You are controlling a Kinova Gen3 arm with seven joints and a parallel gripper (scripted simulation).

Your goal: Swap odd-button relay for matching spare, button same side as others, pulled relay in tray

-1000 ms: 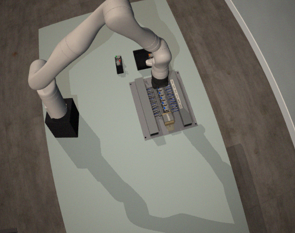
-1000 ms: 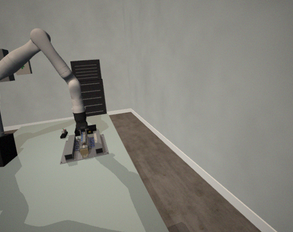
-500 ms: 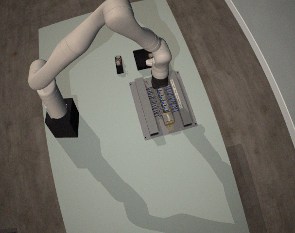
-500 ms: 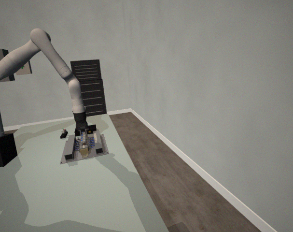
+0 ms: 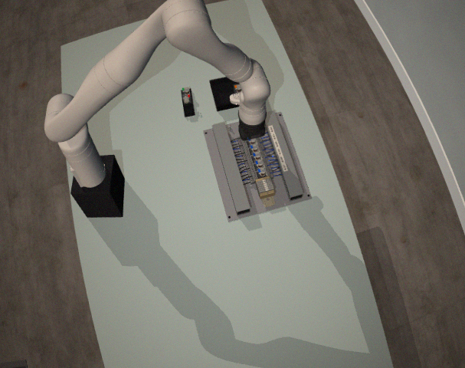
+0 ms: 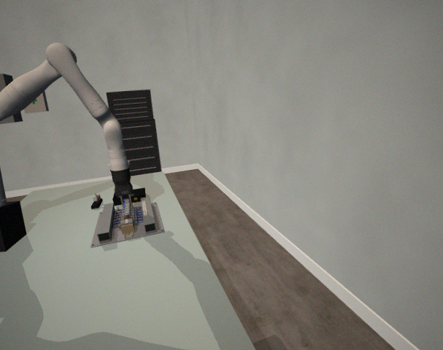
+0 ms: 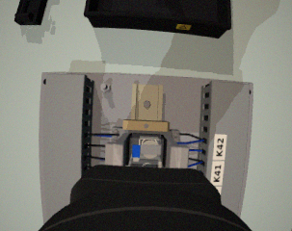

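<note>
The boxy clear-plastic blue-button relay [image 7: 149, 150], gripped by the half-open black claw [image 5: 251, 132] [image 6: 126, 199] [image 7: 146, 144], should be pressed straight down until row-level, untilted.

The white label strip [image 7: 216, 168] reads K42 and K41.

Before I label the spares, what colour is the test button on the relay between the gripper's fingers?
Blue, clearest in the wrist view.

Counter [image 5: 177, 245] [image 6: 112, 294] [image 7: 15, 120]: pale green, shadowed in patches
On it: grey panel [image 5: 221, 178] [image 6: 159, 218] [image 7: 61, 144], black tray [image 5: 222, 95] [image 6: 139, 192] [image 7: 150, 14], narrow black holder [image 5: 188, 109] [image 6: 95, 204] [image 7: 30, 14], arm's black base [image 5: 117, 194] [image 6: 10, 226]
</note>
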